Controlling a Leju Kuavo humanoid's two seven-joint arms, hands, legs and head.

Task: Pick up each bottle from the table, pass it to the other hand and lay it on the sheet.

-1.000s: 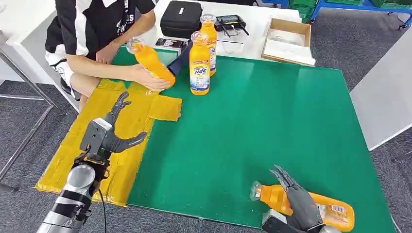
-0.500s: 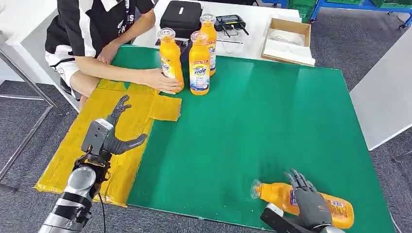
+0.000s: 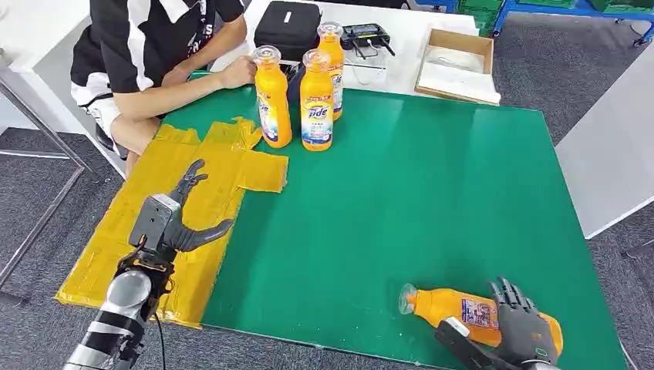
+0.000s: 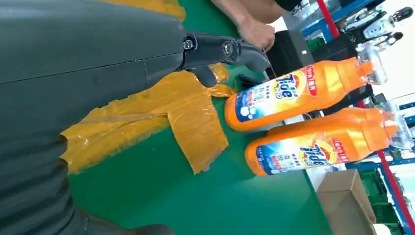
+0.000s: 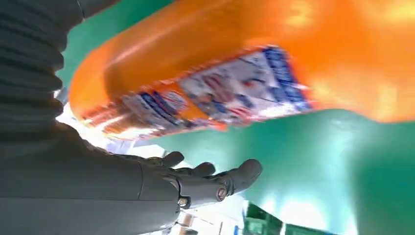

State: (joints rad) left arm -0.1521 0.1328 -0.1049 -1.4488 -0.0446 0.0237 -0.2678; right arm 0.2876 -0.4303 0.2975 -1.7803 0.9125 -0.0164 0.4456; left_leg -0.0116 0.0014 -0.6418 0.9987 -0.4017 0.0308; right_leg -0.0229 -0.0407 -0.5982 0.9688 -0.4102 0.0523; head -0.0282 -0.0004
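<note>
One orange Tide bottle point(image 3: 455, 310) lies on its side near the front right of the green mat point(image 3: 432, 177), cap pointing left. My right hand point(image 3: 524, 330) hovers at its base end with fingers spread, not gripping; the right wrist view has the bottle point(image 5: 235, 73) close beside the straightened fingers point(image 5: 215, 178). My left hand point(image 3: 173, 220) floats open over the yellow sheet point(image 3: 231, 162). Three more orange bottles stand upright at the mat's far edge: one point(image 3: 272, 96) next to the sheet, another point(image 3: 317, 100) beside it, the third point(image 3: 332, 58) behind. Two of these point(image 4: 288, 93) point(image 4: 318, 147) face the left wrist camera.
A seated person point(image 3: 154, 46) is at the far left corner, one hand point(image 3: 239, 71) resting near the upright bottles. A black case point(image 3: 287, 27), a controller point(image 3: 366, 35) and a cardboard box point(image 3: 456, 65) sit beyond the mat. A white table point(image 3: 617, 154) stands to the right.
The person stood the bottle they held upright beside the other two and drew their hand back. My right hand slid toward the base end of the lying bottle. The left hand barely moved.
</note>
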